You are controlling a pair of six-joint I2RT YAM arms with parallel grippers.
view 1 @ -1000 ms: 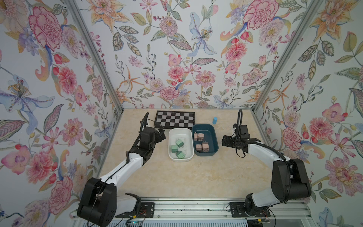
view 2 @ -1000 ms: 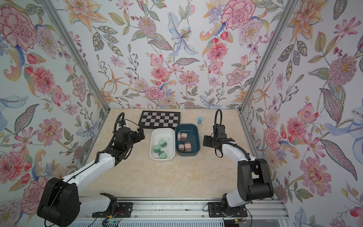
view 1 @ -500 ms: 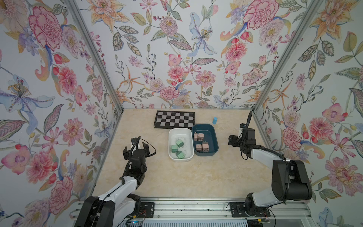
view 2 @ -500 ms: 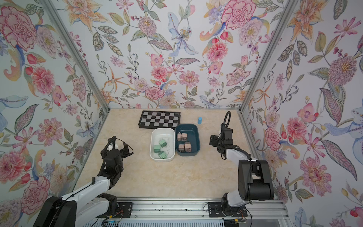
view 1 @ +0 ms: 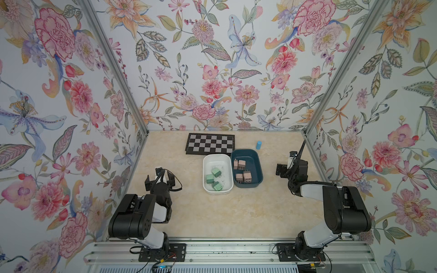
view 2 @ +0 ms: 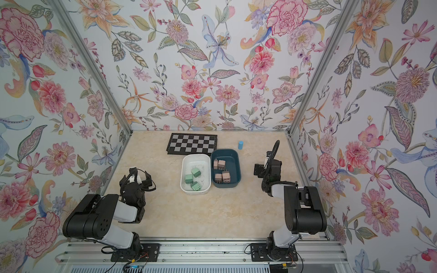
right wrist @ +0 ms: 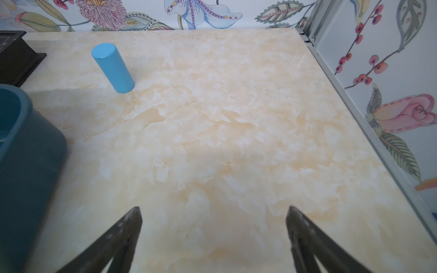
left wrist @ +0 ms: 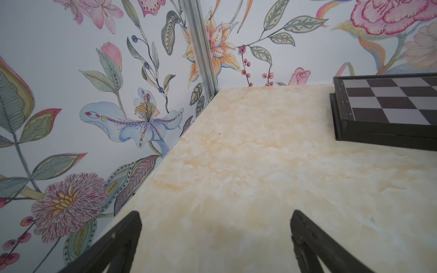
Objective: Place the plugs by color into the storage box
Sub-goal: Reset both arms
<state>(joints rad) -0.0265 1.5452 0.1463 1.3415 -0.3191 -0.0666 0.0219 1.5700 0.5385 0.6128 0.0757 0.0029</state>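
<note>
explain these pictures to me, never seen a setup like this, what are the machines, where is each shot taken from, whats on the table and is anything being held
The machines are two robot arms, the left arm and the right arm, fixed to a rail at the table's near edge. The two wide pictures look down from one overhead camera pair. The two close pictures come from a camera on each wrist, looking past the left gripper and the right gripper.

On the table, side by side, are a white tub with three green plugs and a dark blue tub with four pink plugs. Behind them are a checkerboard and an upright light blue cylinder.

Both grippers are open and hold nothing.
</note>
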